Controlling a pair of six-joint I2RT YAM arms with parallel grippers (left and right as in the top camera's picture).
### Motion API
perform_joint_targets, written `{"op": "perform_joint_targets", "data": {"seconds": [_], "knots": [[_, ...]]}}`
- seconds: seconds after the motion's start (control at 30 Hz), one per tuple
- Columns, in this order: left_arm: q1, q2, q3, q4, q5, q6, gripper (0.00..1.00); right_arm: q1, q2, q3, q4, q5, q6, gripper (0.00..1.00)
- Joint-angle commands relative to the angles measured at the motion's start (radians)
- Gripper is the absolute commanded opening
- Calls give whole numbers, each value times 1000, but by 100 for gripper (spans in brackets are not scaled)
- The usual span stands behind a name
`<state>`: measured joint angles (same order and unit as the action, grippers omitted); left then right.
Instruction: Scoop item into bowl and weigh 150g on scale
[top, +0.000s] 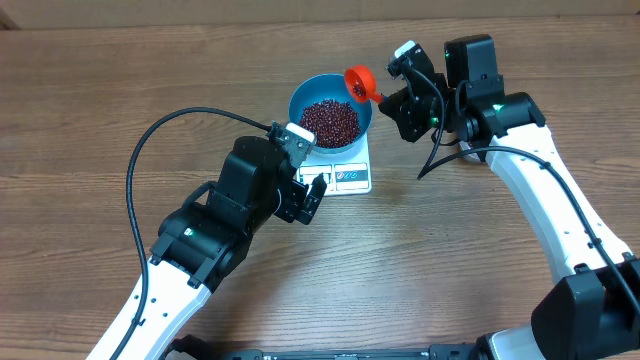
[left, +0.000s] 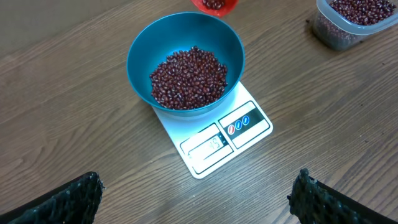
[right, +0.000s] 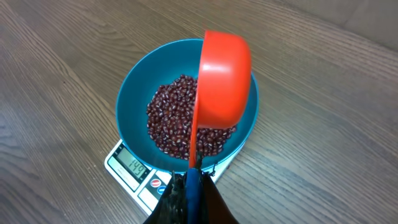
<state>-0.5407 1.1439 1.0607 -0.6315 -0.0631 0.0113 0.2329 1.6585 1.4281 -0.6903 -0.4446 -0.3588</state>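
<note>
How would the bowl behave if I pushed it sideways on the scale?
Probably heavy for its size: the bowl holds a heap of beans. Its rim overhangs the scale, so a low push likely slides it, while a push at the rim might tip it. Loose beans would probably shift and could spill.

surface: brown wood-grain table | finish: matte, grain running lengthwise | light: even, soft, faint shadows
</note>
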Motion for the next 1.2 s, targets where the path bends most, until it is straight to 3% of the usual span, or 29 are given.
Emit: {"op": "perform_joint_targets", "data": {"seconds": [0.0, 0.1, 0.33, 0.43, 0.73, 0.83, 1.0, 1.1, 1.17], "knots": [[4, 2, -3, 0, 2, 19, 100, 22, 6, -7, -16, -6, -16, 3], [4, 2, -3, 1, 2, 19, 100, 24, 6, -7, -2, 75, -22, 4], [4, 2, -3, 0, 2, 19, 100, 24, 6, -7, 13, 34, 3, 4], [4, 2, -3, 0, 2, 19, 100, 28, 6, -7, -3, 31, -56, 4], [4, 2, -3, 0, 2, 19, 100, 28, 6, -7, 16, 34, 3, 4], [4, 2, -3, 1, 2, 19, 100, 30, 6, -7, 1, 32, -64, 4], [4, 2, -3, 0, 2, 19, 100, 30, 6, -7, 11, 14, -19, 4], [4, 2, -3, 1, 1, 19, 100, 34, 6, -7, 6, 100, -47, 4], [4, 2, -3, 0, 2, 19, 100, 34, 6, -7, 15, 40, -6, 4]]}}
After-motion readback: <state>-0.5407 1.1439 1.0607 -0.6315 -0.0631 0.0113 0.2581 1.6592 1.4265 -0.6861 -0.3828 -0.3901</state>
